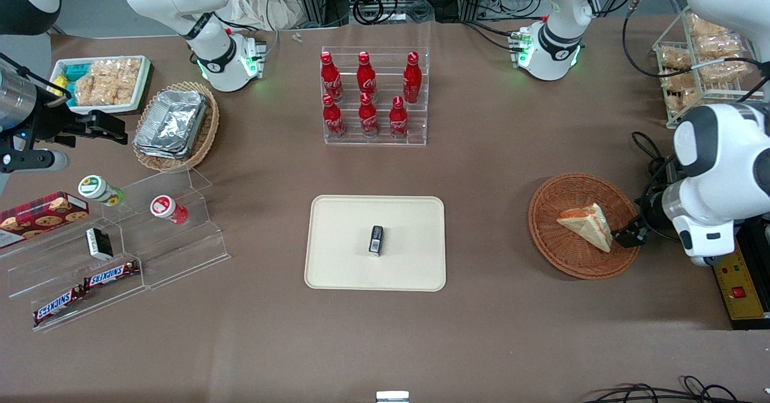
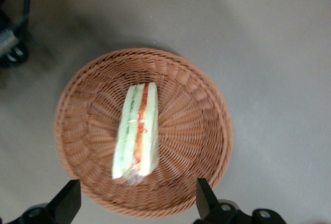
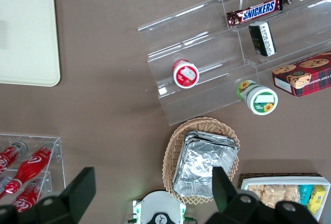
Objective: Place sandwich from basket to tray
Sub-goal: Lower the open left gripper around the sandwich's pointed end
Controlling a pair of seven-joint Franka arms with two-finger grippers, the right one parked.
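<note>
The gripper [image 2: 134,203] hangs over the basket [image 2: 201,131], jaws apart and empty. The sandwich [image 2: 136,131] lies just below them.

Your left arm [image 1: 716,168] has glossy white rounded shells with dark grey joint bands; its tool [image 2: 137,203] has black, wedge-shaped fingers [image 2: 66,200], spread wide apart.

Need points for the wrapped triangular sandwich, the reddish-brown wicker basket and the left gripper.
Wrapped triangular sandwich [image 2: 136,131]: left wrist view, on its layered cut edge.
Round reddish-brown wicker basket [image 1: 559,246]: front view, on bare weave.
Left gripper [image 2: 138,199]: left wrist view, midway between its open fingertips, above the basket.
</note>
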